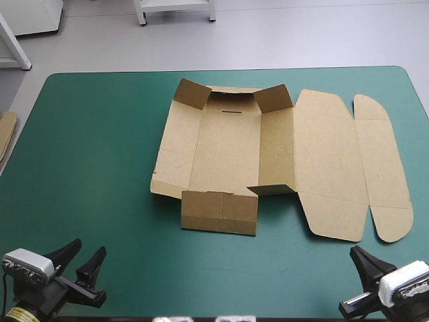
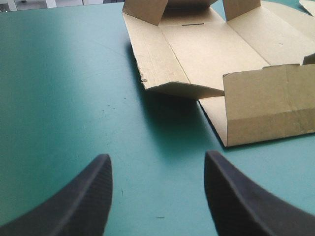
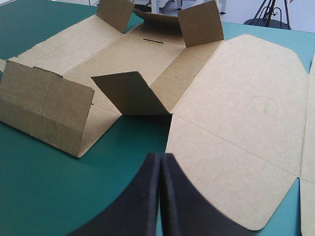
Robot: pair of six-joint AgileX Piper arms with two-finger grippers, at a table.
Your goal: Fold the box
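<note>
spare board (image 1: pixel 5 131): at the desk (image 1: pixel 94 154) edge, well off to the outer side of the left fingers; not in play, i judge.
left fingers (image 1: pixel 94 260): spread wide, holding nothing, low over the desk's near edge; likely parked open, ready to take a wall.
box (image 1: pixel 224 147): mid-desk, ahead of both pairs of fingers and apart from them; mostly a flat sheet, so the folding looks hardly begun.
near flap (image 1: pixel 220 211): the part closest ahead of the left fingers, standing up steeply on its crease; probably the easiest first hold.
far tabs (image 1: pixel 193 94): at the box's far end, well ahead of both pairs, standing up; creased board springs like that, i judge.
lid (image 1: pixel 328 168): lying flat ahead of the right fingers, its near edge close to their tips.
right fingers (image 3: pixel 156 164): pressed together, empty; shut like this they suit nudging or sliding under board rather than pinching.
</note>
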